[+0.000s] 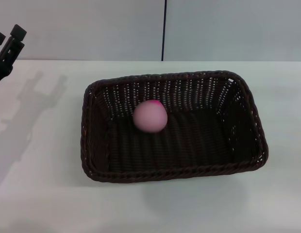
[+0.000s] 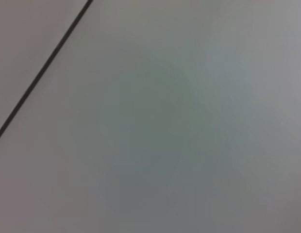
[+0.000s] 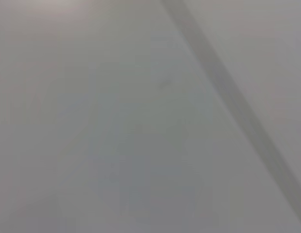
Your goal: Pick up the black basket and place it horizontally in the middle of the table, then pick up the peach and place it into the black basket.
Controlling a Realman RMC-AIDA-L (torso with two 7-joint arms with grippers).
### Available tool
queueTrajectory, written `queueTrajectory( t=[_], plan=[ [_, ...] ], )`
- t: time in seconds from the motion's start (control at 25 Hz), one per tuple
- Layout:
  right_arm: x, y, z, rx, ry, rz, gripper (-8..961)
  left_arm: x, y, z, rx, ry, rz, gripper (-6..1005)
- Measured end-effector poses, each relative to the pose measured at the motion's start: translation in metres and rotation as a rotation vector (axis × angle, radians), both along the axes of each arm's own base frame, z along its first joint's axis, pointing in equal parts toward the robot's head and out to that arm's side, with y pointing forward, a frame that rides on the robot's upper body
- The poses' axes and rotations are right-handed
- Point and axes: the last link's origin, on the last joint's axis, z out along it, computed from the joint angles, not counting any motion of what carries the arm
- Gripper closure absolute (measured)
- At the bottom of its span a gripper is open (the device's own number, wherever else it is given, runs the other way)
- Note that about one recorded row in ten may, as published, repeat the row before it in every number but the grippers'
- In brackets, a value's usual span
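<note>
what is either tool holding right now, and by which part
Nothing. The peach sits free in the black basket; the left tool is raised far off, the right out of view.

Black basket (image 1: 172, 170): very dark brown-black wicker throughout; braided rim; open-weave side walls, with pale specks of light showing through the gaps; base a tighter, near-black weave.

Peach (image 1: 150, 116): inside the basket, soft pale pink over most of its surface, with a deeper magenta patch at its upper edge toward the basket's far wall.

Tabletop (image 1: 43, 194): plain white all around the basket, unpatterned; faint grey shadows fall on it to the basket's left.

Left gripper (image 1: 8, 41): black, well to the basket's left.

Wall (image 1: 92, 29): beyond the basket, pale grey-white, crossed by one thin dark vertical line (image 1: 163, 29).
</note>
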Motion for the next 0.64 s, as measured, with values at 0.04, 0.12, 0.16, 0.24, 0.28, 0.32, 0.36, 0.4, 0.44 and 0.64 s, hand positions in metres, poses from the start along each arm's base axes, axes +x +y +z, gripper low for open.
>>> queueTrajectory(
  t=[0.04,0.12,0.16,0.24,0.28,0.32,0.36,0.4,0.44,0.64],
  plan=[
    [0.005,-0.004,0.002,0.022,0.017,-0.024,489,0.000,0.000,0.000,0.002,0.000,0.000,188],
    [0.013,-0.009,0.006,0.053,0.040,-0.057,488,0.000,-0.001,0.001,0.006,-0.001,0.000,188],
    [0.016,-0.013,0.008,0.068,0.047,-0.073,488,-0.001,-0.001,0.002,0.012,-0.004,0.003,188],
    [0.017,-0.013,0.008,0.072,0.048,-0.077,488,-0.001,-0.001,0.003,0.016,-0.007,0.005,188],
    [0.018,-0.014,0.009,0.074,0.049,-0.080,488,-0.002,-0.002,0.003,0.019,-0.009,0.006,188],
    [0.019,-0.014,0.009,0.076,0.050,-0.082,488,-0.002,-0.002,0.004,0.023,-0.010,0.005,188],
    [0.019,-0.015,0.008,0.075,0.054,-0.086,488,-0.002,-0.003,0.004,0.025,-0.012,0.006,188],
    [0.019,-0.015,0.008,0.075,0.054,-0.086,488,-0.002,-0.003,0.004,0.025,-0.012,0.006,188],
    [0.020,-0.014,0.008,0.074,0.056,-0.089,488,-0.002,-0.003,0.004,0.025,-0.012,0.006,188],
    [0.021,-0.011,0.006,0.063,0.061,-0.106,488,-0.002,-0.003,0.004,0.026,-0.015,0.004,188]
  ],
)
